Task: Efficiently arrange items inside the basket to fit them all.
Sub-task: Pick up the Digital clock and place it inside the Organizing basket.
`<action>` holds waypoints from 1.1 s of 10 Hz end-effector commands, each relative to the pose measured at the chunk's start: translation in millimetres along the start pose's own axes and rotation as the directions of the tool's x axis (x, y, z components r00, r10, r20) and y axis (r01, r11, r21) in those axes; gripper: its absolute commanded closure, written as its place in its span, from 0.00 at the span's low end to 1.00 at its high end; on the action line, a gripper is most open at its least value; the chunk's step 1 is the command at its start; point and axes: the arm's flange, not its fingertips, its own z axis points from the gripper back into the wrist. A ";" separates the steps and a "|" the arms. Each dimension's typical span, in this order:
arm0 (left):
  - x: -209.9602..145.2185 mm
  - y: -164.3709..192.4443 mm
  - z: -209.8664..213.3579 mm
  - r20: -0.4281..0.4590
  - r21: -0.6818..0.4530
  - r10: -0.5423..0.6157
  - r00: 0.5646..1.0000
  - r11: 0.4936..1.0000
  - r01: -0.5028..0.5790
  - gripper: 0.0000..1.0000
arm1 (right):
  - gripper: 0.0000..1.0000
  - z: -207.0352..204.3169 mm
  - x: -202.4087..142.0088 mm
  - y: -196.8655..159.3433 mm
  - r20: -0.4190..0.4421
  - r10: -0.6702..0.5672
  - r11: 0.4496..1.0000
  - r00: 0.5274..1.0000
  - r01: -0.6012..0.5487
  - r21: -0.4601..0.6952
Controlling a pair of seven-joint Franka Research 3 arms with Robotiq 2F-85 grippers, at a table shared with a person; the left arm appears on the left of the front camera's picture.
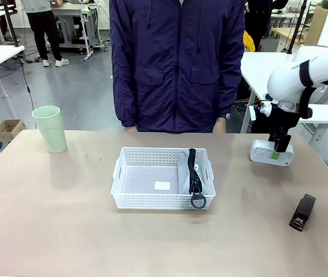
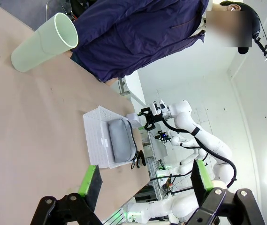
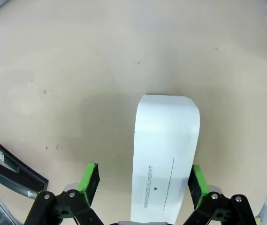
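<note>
Right wrist view: small white box (image 3: 166, 154) sits inside the released, wide-spread right gripper (image 3: 144, 179).

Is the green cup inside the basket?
No, the green cup stands upright on the table, well to the left of the basket.

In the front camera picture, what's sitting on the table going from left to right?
pale green cup → white basket → small white box → black stapler
</note>
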 end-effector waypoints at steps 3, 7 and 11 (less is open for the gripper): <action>0.0 -1.2 -0.6 0.010 -0.021 -0.019 1.000 1.000 0.020 0.00 | 0.00 -16.5 6.1 -20.2 -0.027 0.002 1.000 1.000 -0.002 0.003; 0.0 -1.2 -0.6 0.010 -0.021 -0.019 1.000 1.000 0.020 0.00 | 0.00 -20.3 5.8 -23.7 -0.030 -0.018 1.000 0.999 0.018 0.006; 0.0 -1.2 -0.6 0.010 -0.021 -0.019 1.000 1.000 0.020 0.00 | 0.49 -22.7 8.0 -24.5 -0.052 0.004 1.000 0.999 -0.004 -0.008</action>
